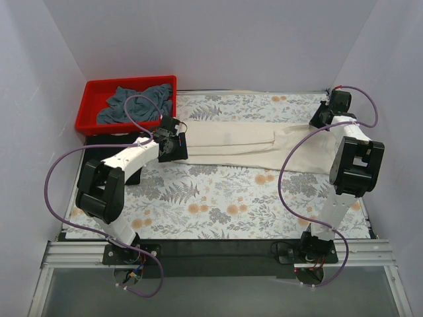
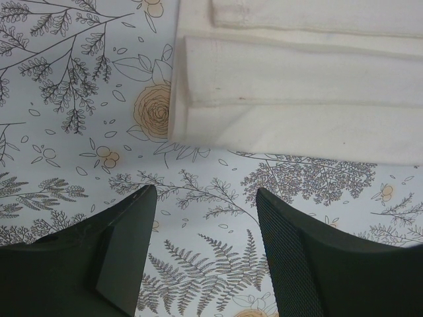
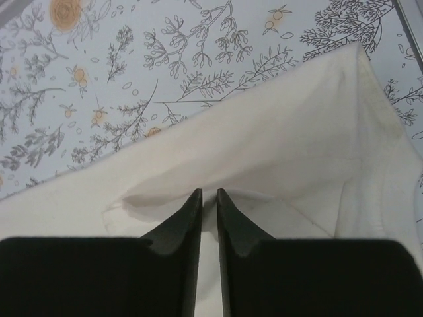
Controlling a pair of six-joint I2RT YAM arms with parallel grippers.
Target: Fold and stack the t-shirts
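Your cream-white t-shirt [image 1: 244,142] lies across the far half of the tabletop as a long band, folded lengthwise. It runs from beside the left pincer [image 1: 175,146] to the far right corner, where the right pincer [image 1: 324,115] sits at its wider, looser end.

In the left wrist view, the left pincer [image 2: 205,191] stands with its 2 fingers well apart over the floral tablecloth [image 2: 66,99]. Nothing is between them but the printed pattern. The folded end of the cream-white t-shirt [image 2: 297,99] lies just ahead of the fingertips, its layers stepped with the hems offset, and the fingers do not touch it.

In the right wrist view, the right pincer [image 3: 208,193] has its fingers almost together, with only a thin slit between them. The tips point at a soft raised fold of the cream-white t-shirt [image 3: 264,152], which spreads beneath and ahead of them. You cannot tell from these views whether any cloth is caught in the slit.

The slate grey-blue t-shirt [image 1: 135,102] lies crumpled inside the red bin [image 1: 82,113] at the far left corner. The black t-shirt [image 1: 92,155] lies flat at the left edge of the tabletop, mostly hidden under the left arm.
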